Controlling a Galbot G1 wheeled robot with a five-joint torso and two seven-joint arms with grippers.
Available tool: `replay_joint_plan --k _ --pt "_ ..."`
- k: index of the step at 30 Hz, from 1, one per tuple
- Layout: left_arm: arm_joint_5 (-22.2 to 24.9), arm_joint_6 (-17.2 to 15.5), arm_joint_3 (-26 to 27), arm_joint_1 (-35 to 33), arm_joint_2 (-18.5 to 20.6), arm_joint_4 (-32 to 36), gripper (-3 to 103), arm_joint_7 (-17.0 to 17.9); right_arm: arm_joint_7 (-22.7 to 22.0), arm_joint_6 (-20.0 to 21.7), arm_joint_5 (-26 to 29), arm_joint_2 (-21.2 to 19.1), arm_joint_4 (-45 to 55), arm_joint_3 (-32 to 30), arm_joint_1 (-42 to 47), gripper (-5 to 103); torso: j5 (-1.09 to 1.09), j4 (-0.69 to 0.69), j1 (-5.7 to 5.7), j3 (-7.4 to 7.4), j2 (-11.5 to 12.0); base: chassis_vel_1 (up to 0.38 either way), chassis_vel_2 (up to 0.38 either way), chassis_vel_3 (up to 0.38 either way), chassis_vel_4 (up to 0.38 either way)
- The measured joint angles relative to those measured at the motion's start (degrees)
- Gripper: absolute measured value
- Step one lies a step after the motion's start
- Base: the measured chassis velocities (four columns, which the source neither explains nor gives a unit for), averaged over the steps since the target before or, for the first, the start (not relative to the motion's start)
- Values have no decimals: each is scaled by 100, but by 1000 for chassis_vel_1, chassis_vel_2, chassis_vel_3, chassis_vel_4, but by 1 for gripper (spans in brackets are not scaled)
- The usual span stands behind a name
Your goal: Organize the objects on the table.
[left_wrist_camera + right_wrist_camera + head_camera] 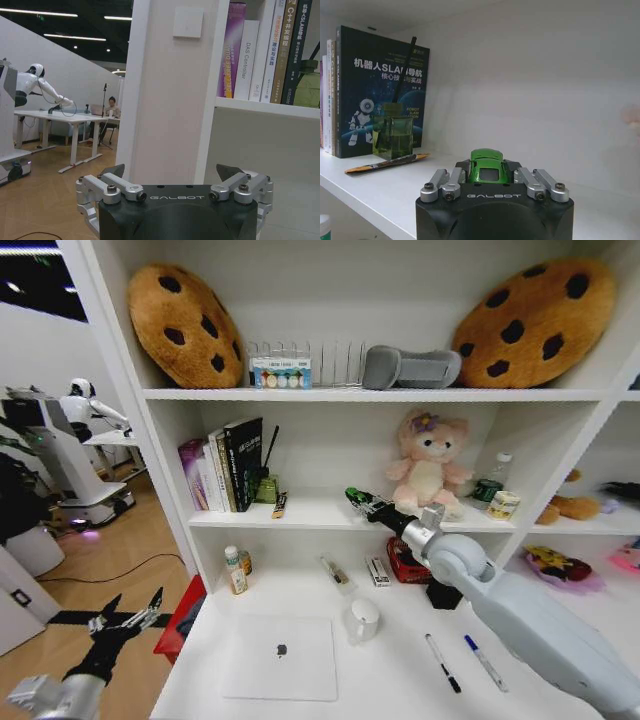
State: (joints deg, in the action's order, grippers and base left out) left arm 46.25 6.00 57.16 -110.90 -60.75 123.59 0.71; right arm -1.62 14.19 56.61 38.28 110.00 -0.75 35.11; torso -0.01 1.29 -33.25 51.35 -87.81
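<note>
On the white table [395, 685] lie a silver laptop [280, 657], lid closed, and two marker pens [442, 663] [485, 662] to its right. A white mug [362, 620] stands at the laptop's back right corner. My right gripper [365, 502] reaches over the middle shelf [320, 515], shut on the green toy car [358, 498]. In the right wrist view the car [486, 159] sits between the fingers of the right gripper [488, 172], just above the shelf board. My left gripper [130, 618] hangs open off the table's left end, and in its own view the left gripper [174, 172] holds nothing.
Books [228, 465], a green glass bottle [396, 137] and a snack bar [385, 163] occupy the shelf's left part; a plush bear [425, 462] sits at the right. A small bottle [236, 570], a red box [405, 560] and small items [378, 572] stand at the table's back.
</note>
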Motion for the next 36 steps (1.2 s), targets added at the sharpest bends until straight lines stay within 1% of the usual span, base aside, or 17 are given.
replay_joint_plan --k 1,6,19,20,21,23,24,25,26,28,29,30,31,33,34,35,36 --pt "0 0 0 0 0 0 100 0 0 0 0 0 0 0 0 37 0 0 0 0 0 0 0 0 0" --pt "0 0 0 0 0 0 100 0 -61 77 40 169 -300 543 -378 37 1 0 0 0 0 0 0 0 0" --pt "0 0 0 0 0 0 100 0 -90 124 -1 148 -338 652 -438 35 1 1 0 0 -1 0 0 0 0" --pt "0 0 0 0 0 0 100 0 -94 129 -2 145 -333 652 -435 41 1 1 1 -1 -1 0 0 0 0" --pt "0 0 0 0 0 0 100 0 -101 139 -3 138 -322 650 -422 51 1 1 1 0 -1 0 0 0 0" --pt "0 0 0 0 0 0 100 0 -105 146 -2 134 -310 644 -412 51 1 1 1 0 -1 0 0 0 0" --pt "0 0 0 0 0 0 100 0 -121 166 11 131 -267 610 -389 62 1 1 1 0 -1 0 0 0 0" --pt "0 0 0 0 0 0 100 0 -147 180 31 128 -217 550 -366 68 1 1 1 0 -1 0 0 0 0" --pt "0 0 0 0 0 0 100 0 -147 180 31 128 -217 550 -366 68 1 1 1 0 -1 0 0 0 0" --pt "0 0 0 0 0 0 100 0 -213 218 100 98 -40 356 -281 79 1 0 0 0 -1 0 0 0 0" --pt "0 0 0 0 0 0 100 0 -213 218 100 98 -40 356 -281 79 1 0 0 0 -1 0 0 0 0" --pt "0 0 0 0 0 0 100 0 -247 241 145 43 127 179 -175 84 1 0 0 0 -1 0 0 0 0" --pt "0 0 0 0 0 0 100 0 -247 241 145 43 127 179 -175 84 1 0 0 0 -1 0 0 0 0" --pt "0 0 0 0 0 0 100 0 -282 265 202 -141 615 -314 206 94 0 0 0 -1 -1 0 0 0 0" --pt "0 0 0 0 0 0 100 0 -282 265 202 -141 615 -314 206 94 0 0 0 -1 -1 0 0 0 0" --pt "1 0 0 0 0 0 100 -1 -285 268 208 -178 717 -433 306 98 1 1 1 -1 -1 0 0 0 0" --pt "0 0 0 0 0 0 100 0 -291 273 217 -277 995 -819 661 99 1 0 1 -1 -1 0 0 0 0"
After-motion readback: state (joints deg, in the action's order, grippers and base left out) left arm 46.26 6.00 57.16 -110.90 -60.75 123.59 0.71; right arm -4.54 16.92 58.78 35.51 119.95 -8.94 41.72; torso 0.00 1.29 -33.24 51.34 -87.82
